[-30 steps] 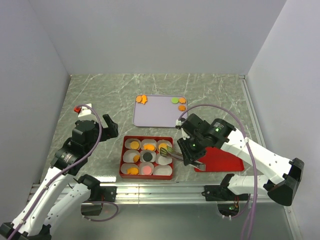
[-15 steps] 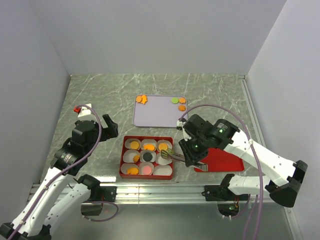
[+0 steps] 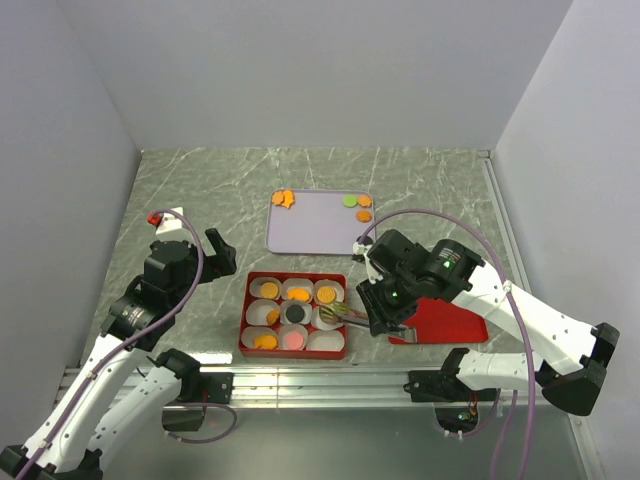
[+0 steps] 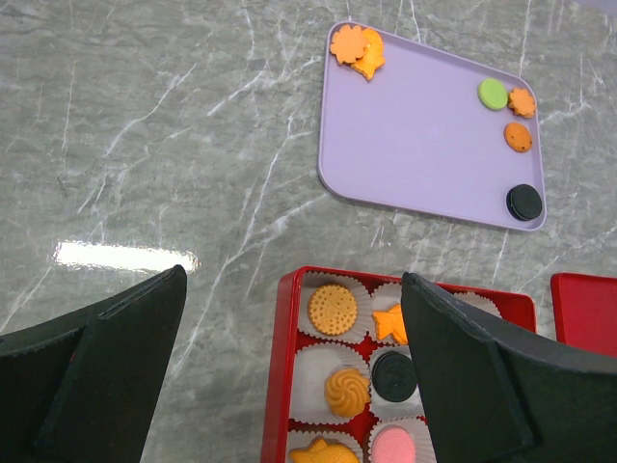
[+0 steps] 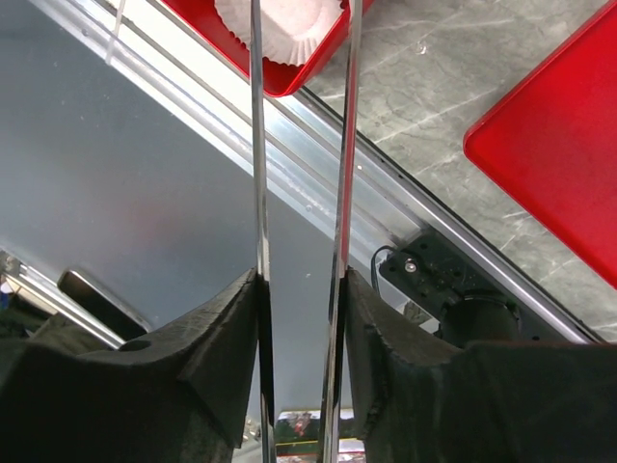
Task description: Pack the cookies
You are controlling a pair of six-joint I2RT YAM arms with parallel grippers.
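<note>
**Packing step: tongs over the right column of the red box**

**Step in hand.** The right gripper [image 3: 385,305], just right of the red box [image 3: 244,315], is clamped on a pair of metal tongs [image 5: 258,174]. Their tips reach over the box's right column of paper cups [image 3: 325,341]. The pictures do not show whether a cookie sits between the tips. This reads as a placing pass. The left gripper [image 4: 291,280] hangs left of the box with its jaws spread wide and holds nothing.

**Location of parts.** Most cups in the box already hold cookies [image 3: 297,294]. The cup at the box's near right corner looks empty. More cookies [image 4: 494,93] lie on the purple tray [image 3: 315,225] beyond the box, grouped at its two far corners and along its right edge. A red lid [image 3: 455,322] lies flat just right of the box.

**Next move.** Probably a reach past the box to the tray. The flat discs lie flush on it, so the tips must come in low and pinch at the edge.

**Surface and room.** The table [image 4: 145,125] is glossy grey-green marble-patterned sheet, showing a glare patch left of the box. Plain pale walls enclose it on three sides.
</note>
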